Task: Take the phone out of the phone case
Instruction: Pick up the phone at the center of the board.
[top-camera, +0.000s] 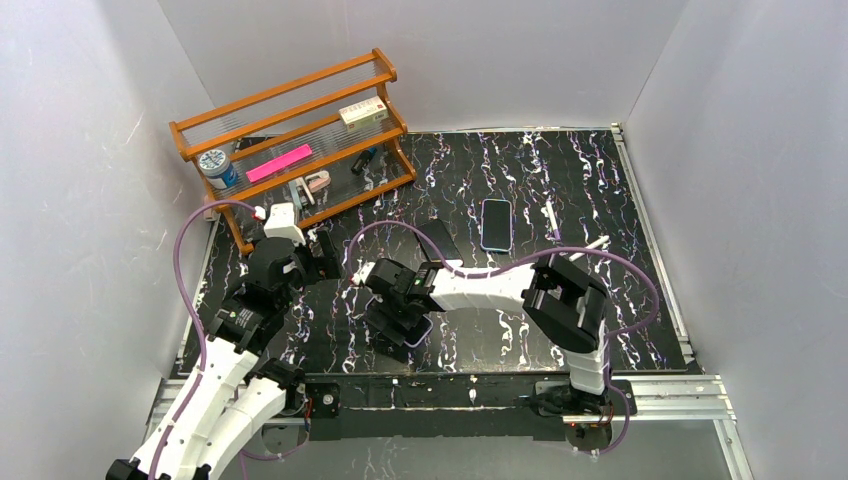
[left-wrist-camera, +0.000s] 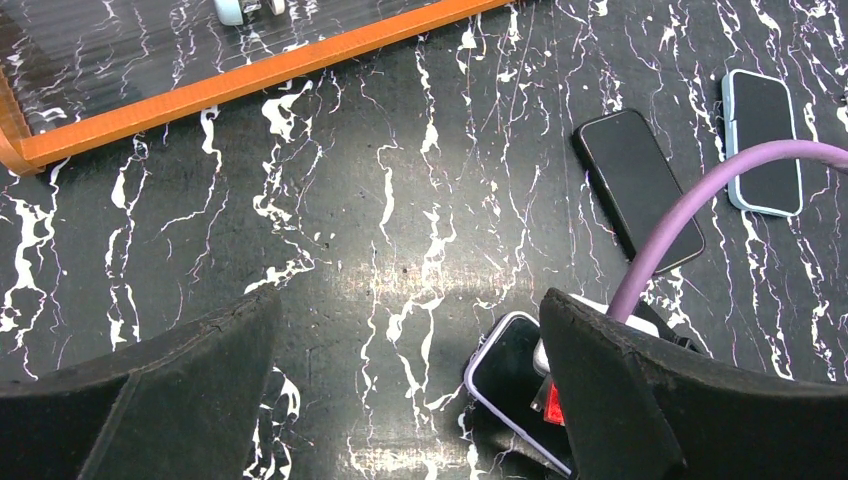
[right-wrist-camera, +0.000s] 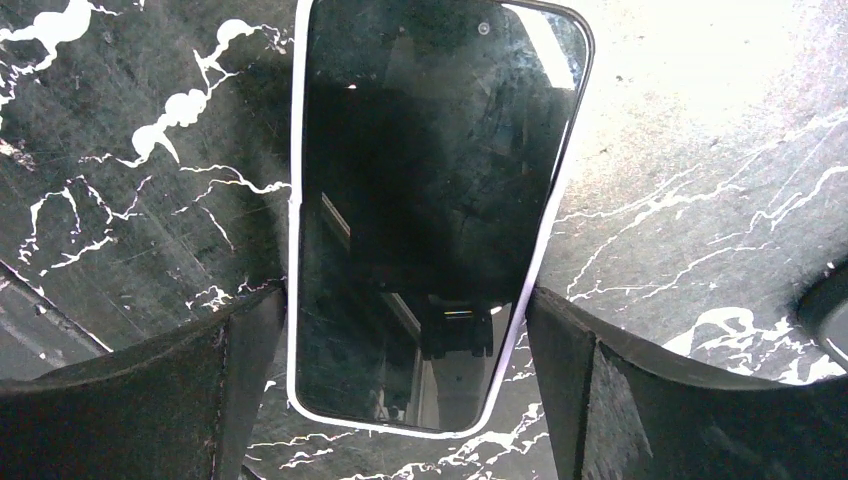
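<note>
Phone (right-wrist-camera: 430, 210) in pale case (right-wrist-camera: 293, 300), screen up, flat on marbled mat (top-camera: 560, 170), well in front of wooden rack (top-camera: 300, 130). Right gripper (right-wrist-camera: 405, 330) just above, jaws spread wide, straddling case; contact unclear. Left gripper (left-wrist-camera: 410, 310) nearer rack, jaws spread wide, holding nothing.

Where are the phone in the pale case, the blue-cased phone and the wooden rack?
phone in the pale case (right-wrist-camera: 430, 200): right wrist view, screen middle.
blue-cased phone (top-camera: 496, 225): top view, screen middle.
wooden rack (left-wrist-camera: 250, 80): left wrist view, orange rail.
</note>
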